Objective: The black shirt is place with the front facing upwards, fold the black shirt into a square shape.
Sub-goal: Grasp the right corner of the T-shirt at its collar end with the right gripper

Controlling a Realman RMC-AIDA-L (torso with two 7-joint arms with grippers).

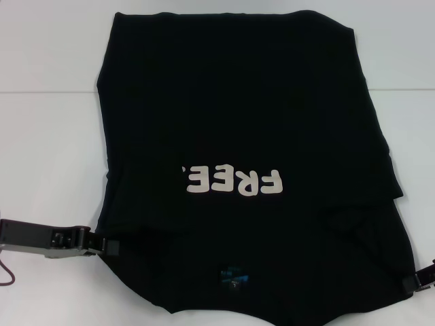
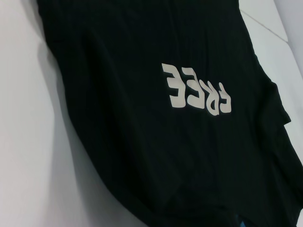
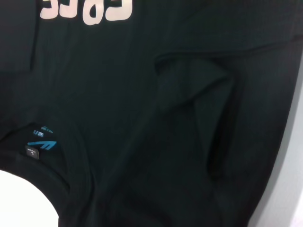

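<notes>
A black shirt (image 1: 238, 122) lay spread front-up on a white counter (image 1: 47, 102), its collar end nearest the robot and both side edges folded in over the body.

The cream lettering (image 1: 231, 180) sat across the middle of the shirt, its last character partly covered by the fold on the robot's left, while a small blue neck label (image 1: 234, 277) showed near the collar. The left gripper (image 1: 109, 244) rested at the shirt's left edge, close to the collar end, touching the cloth; whether its jaws were apart or clamped could not be told. The right gripper (image 1: 418, 280) sat at the shirt's right edge, mostly out of view, its jaws likewise impossible to read. The folded sleeve (image 3: 199, 94) formed a raised crease.
</notes>
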